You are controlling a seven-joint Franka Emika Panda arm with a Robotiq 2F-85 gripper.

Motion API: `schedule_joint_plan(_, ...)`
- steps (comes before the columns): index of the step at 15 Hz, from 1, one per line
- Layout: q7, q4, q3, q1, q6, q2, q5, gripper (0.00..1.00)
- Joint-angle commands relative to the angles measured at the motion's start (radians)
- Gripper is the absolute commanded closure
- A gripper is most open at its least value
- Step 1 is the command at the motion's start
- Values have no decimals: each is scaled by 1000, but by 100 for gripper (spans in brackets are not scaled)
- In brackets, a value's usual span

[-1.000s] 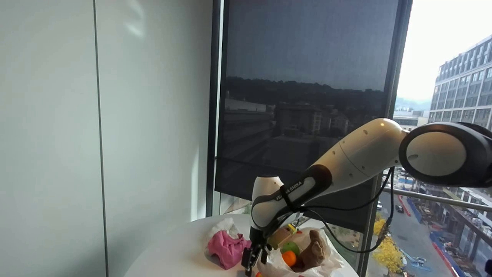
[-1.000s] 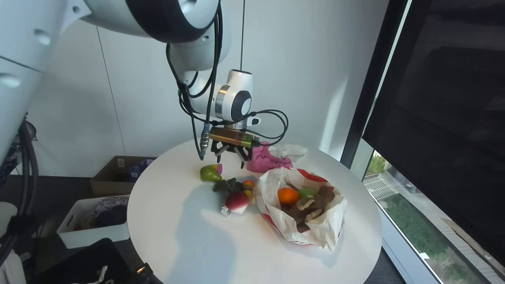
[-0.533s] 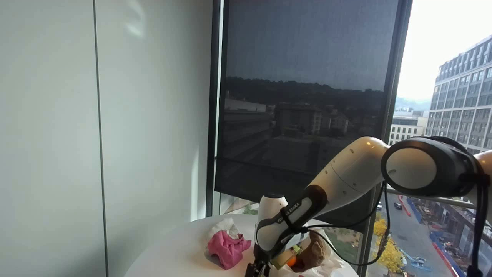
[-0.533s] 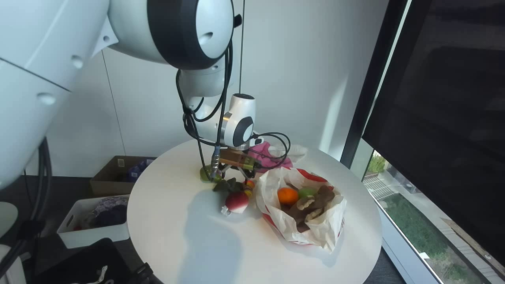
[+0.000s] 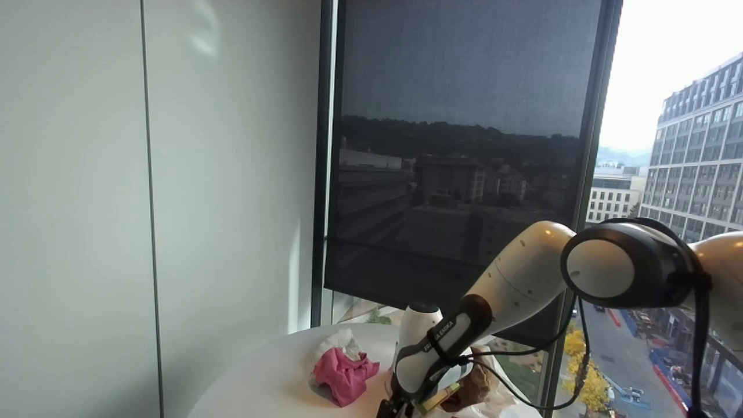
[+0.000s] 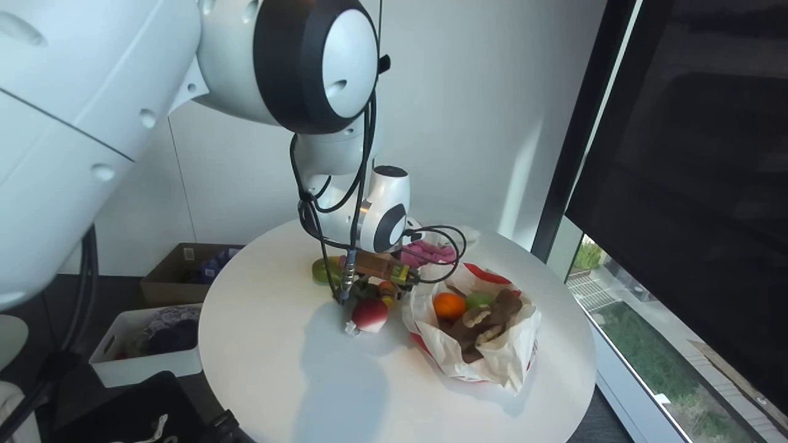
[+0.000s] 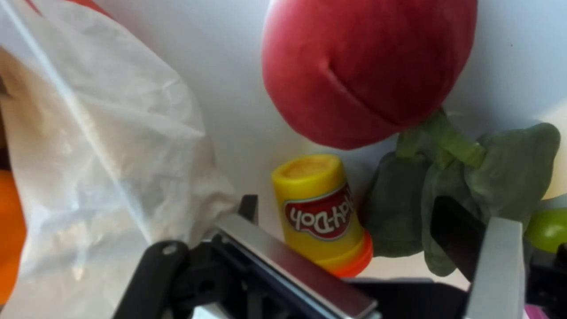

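Lowered since a second ago, my black two-fingered tool (image 7: 347, 210) now hangs low over the round white tabletop (image 6: 258, 351), jaws spread wide. Through the wrist view I see a yellow cylindrical Play-Doh tub (image 7: 315, 208) with an orange-red end (image 7: 356, 262) between the fingers (image 7: 458, 235); whether they touch it, I can't make out from here. Just beside it lies a red-and-white plush vegetable (image 7: 367, 66) with dark green leaves (image 7: 398, 212), and to its other side sits a crumpled white bag (image 7: 110, 146) holding a round orange fruit (image 6: 449, 306).
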Motion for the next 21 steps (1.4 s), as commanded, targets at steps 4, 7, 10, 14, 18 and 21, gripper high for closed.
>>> schedule_joint_plan(4, 27, 15, -5, -5, 22, 18, 4, 42)
schedule_joint_plan(7, 34, 12, -8, -3, 25, 14, 3, 63)
schedule_joint_plan(10, 57, 16, -18, 3, 6, 1, 4, 82)
schedule_joint_plan(14, 94, 38, -5, -11, -51, -52, 32, 83)
schedule_joint_plan(18, 140, 53, -33, -8, -88, -146, 21, 83)
schedule_joint_plan(21, 212, 55, -106, 10, -81, -209, -16, 83)
